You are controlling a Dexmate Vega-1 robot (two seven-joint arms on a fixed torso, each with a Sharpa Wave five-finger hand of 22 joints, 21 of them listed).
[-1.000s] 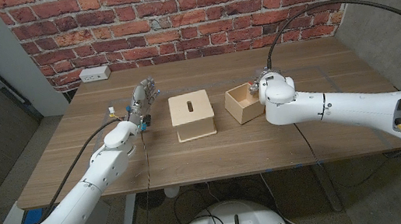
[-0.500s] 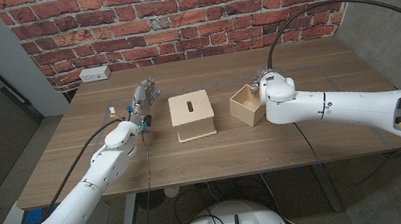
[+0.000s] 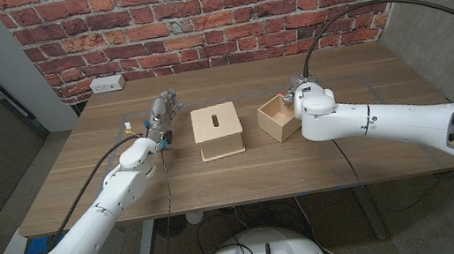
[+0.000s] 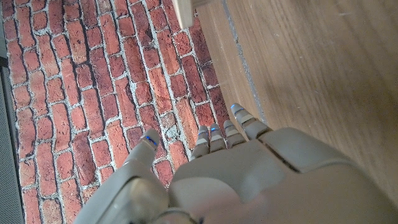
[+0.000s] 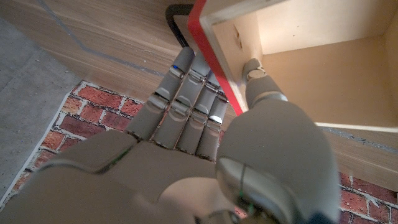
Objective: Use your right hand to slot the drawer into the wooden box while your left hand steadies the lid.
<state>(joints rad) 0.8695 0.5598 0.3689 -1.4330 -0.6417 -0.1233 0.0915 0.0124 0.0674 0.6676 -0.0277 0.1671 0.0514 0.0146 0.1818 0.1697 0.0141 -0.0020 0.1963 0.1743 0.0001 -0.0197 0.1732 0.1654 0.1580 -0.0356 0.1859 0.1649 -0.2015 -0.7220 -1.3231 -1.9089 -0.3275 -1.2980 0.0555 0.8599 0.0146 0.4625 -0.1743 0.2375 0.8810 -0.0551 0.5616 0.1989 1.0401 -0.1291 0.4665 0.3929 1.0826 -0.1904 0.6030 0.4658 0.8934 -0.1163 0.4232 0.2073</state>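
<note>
Drawer: the drawer point(image 3: 276, 117) is an open-topped, pale wood tray with nothing seen inside, standing on the counter just to the right of the wooden box and turned at an angle to it. In the right wrist view its wall point(image 5: 242, 56) shows a red-painted edge.
Right hand: the right hand point(image 3: 301, 92) sits at the drawer's right wall. The right wrist view shows the thumb point(image 5: 262, 84) inside the drawer and the fingers point(image 5: 186, 99) on the outer face, so the wall is pinched between them.
Wooden box: the wooden box point(image 3: 218, 130) stands near the middle of the counter, apart from the drawer with a strip of bare wood between them. Its lid point(image 3: 215, 120) lies on top and has a dark slot in the middle.
Left hand: the left hand point(image 3: 163, 114) is left of the box and clear of it, not touching the lid. Its fingers are extended and slightly spread, holding nothing; in the left wrist view the fingertips point(image 4: 214, 134) point toward the brick wall.
Counter: the counter point(image 3: 127, 172) is a brown wooden top with visible grain.
Beyond: a white power outlet strip point(image 3: 107, 83) lies at the far left corner of the counter, and a red brick wall point(image 3: 193, 11) stands behind it.
</note>
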